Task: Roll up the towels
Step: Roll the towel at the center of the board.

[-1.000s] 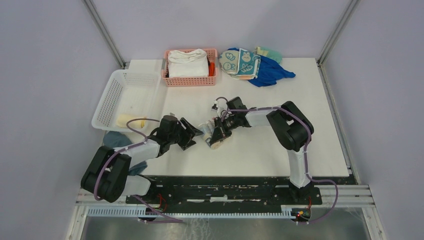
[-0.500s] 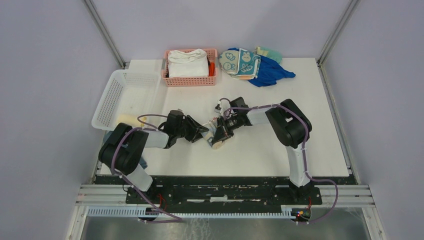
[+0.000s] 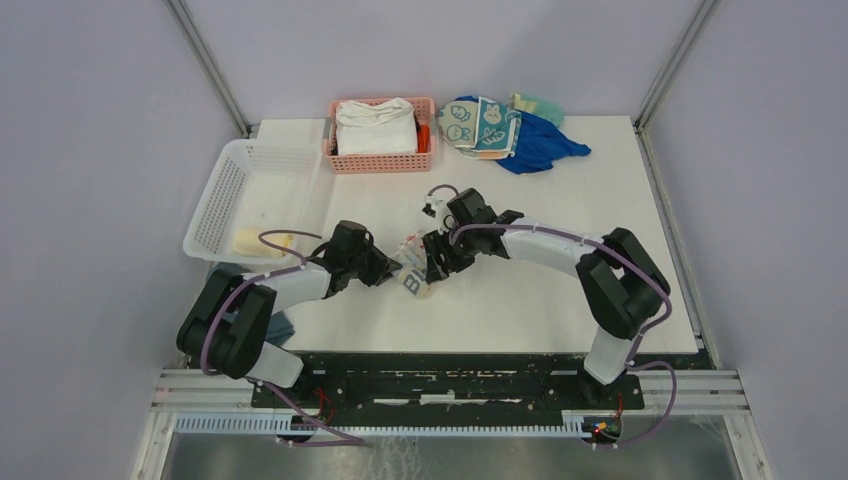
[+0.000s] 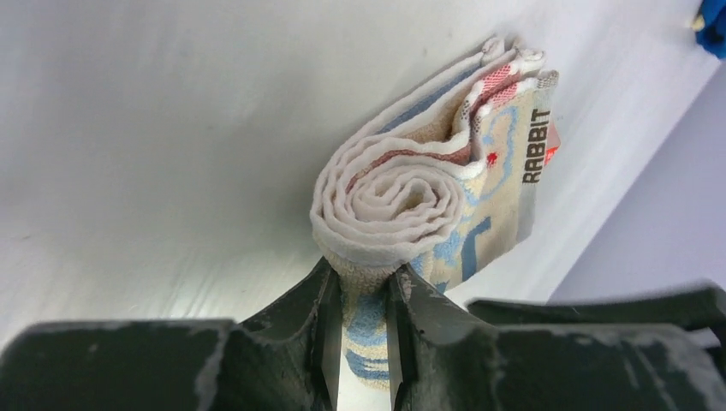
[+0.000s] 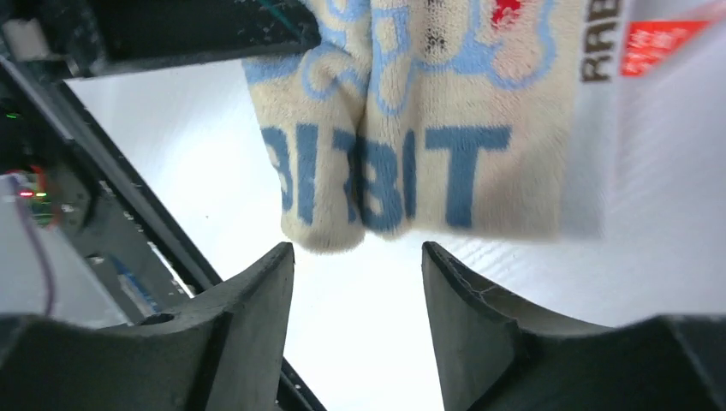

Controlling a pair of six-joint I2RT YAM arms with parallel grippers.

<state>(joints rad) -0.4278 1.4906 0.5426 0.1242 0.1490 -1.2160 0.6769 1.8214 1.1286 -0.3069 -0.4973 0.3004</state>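
**top view**
- RABBIT towel (image 3: pixel 413 276): only partly rolled, near the front of the counter (image 3: pixel 560 290), right between the two hands
- left hand (image 3: pixel 392 268): comes in from the left, at the towel's left side
- right hand (image 3: pixel 430 262): comes in from the far right, just beside the towel's right side
- yellow towel (image 3: pixel 250 242): rolled, lying in the near end of the white basket (image 3: pixel 215 195) at the counter's left
- rabbit-face towel (image 3: pixel 478 125): not rolled, on the cloth pile at the far edge, on top of the blue cloth (image 3: pixel 545 145)
- pink basket (image 3: pixel 380 163): holds the white folded cloth (image 3: pixel 375 125), not part of this job

**left wrist**
- left hand: fingers together, clamped on cloth at the roll's lower edge
- roll axis: spiral end faces this camera, so the long axis runs roughly along the hand's own reach
- outer flap: sits on the right with the RABBIT tag (image 4: pixel 537 145), and isn't pinned by the fingers
- support: can't tell if the roll rests on the counter or hangs from the pinch

**right wrist**
- right hand: fingers apart, nothing between them
- towel: straight ahead, just past the fingertips and not touching, with the blue lettering facing the camera

**judgement**
- owner: only the left hand has the roll
- key relation: the white basket lies to the left of the roll, on the left arm's side, so the left arm is nearer for the drop
- right arm: nearer the far pile, so it's the likely pick for the rabbit-face towel
- risk: the grip is a single pinch at one end, so the free flap could unwind in transit
- progress: one of three looks rolled, the RABBIT towel only partly
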